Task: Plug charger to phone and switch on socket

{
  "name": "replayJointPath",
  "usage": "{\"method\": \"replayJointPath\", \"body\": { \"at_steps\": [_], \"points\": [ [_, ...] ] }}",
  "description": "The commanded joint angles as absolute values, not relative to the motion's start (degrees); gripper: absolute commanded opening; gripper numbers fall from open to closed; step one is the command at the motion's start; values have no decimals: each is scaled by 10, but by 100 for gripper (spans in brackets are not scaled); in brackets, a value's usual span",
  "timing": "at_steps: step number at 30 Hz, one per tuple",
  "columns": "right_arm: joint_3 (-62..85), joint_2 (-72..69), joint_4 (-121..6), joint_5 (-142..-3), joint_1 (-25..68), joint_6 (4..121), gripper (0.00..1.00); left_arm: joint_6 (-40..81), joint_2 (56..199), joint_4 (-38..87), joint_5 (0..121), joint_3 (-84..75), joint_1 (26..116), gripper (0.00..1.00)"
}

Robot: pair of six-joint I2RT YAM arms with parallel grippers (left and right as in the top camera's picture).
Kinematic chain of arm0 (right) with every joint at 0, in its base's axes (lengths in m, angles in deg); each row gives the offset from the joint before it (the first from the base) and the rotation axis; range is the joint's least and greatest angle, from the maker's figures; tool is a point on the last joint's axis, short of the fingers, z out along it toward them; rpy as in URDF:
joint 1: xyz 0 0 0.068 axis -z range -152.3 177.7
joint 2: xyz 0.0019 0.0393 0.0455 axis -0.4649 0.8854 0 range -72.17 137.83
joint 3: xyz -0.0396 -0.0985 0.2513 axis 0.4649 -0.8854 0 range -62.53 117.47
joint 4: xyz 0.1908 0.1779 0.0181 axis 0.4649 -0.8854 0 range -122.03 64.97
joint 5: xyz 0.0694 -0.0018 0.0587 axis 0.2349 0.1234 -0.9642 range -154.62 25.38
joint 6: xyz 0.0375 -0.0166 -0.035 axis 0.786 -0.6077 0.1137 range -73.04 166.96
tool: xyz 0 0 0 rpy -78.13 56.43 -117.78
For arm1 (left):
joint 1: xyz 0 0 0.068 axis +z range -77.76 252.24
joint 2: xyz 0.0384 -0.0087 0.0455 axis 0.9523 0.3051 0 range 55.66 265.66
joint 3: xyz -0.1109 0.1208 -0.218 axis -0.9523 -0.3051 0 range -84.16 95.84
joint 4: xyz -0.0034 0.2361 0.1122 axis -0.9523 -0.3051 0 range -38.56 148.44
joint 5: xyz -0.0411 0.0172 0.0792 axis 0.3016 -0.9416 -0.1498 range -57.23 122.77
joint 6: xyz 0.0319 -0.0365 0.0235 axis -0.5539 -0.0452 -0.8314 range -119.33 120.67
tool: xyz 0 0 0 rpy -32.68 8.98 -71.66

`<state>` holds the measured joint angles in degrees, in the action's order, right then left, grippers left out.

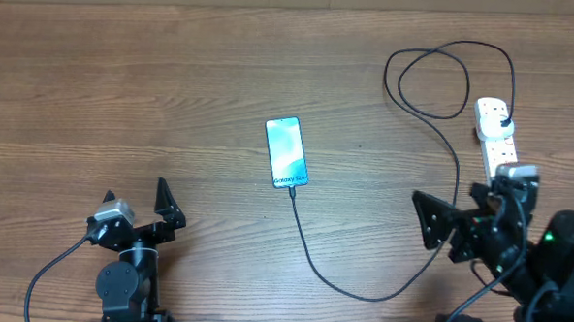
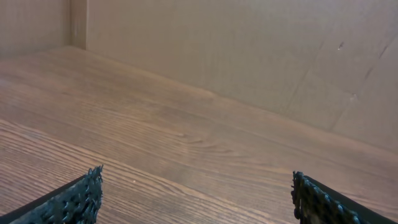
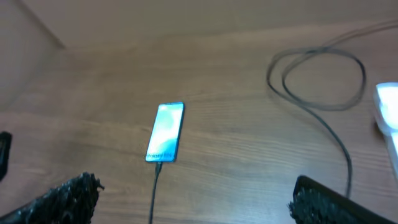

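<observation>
The phone (image 1: 286, 152) lies flat mid-table with its blue screen lit and the "Galaxy" text at its near end; it also shows in the right wrist view (image 3: 165, 132). The charger (image 1: 359, 294), a thin black cable, meets the phone's near end, curves right, loops (image 3: 317, 74) and ends in a white plug (image 1: 503, 120) seated in the white socket (image 1: 495, 133) at the far right. My right gripper (image 1: 457, 209) hangs open near the socket's front end, holding nothing (image 3: 196, 208). At the front left my left gripper (image 1: 137, 201) is open over bare wood (image 2: 196, 199).
A brown cardboard wall (image 2: 249, 56) runs along the back of the wooden table (image 1: 125, 86). The socket's blurred white edge (image 3: 388, 109) sits at the right border of the right wrist view. The charger's slack lies between the two arms near the front edge.
</observation>
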<state>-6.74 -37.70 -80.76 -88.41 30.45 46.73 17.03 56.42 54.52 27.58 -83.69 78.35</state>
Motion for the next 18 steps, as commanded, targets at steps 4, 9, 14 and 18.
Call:
{"method": "replayJointPath", "body": {
  "at_steps": [4, 9, 14, 18],
  "points": [
    [-178, -422, -669, -856, 253, 464, 100, 168, 559, 546, 270, -839, 786, 100],
    [-291, -482, -542, -856, 232, 464, 100, 168, 559, 546, 270, -839, 786, 100],
    [-404, -546, -431, -857, 219, 465, 100, 168, 559, 546, 270, -839, 786, 100],
    [-483, -590, -328, -857, 216, 465, 100, 168, 559, 546, 270, -839, 786, 100]
  ]
}}
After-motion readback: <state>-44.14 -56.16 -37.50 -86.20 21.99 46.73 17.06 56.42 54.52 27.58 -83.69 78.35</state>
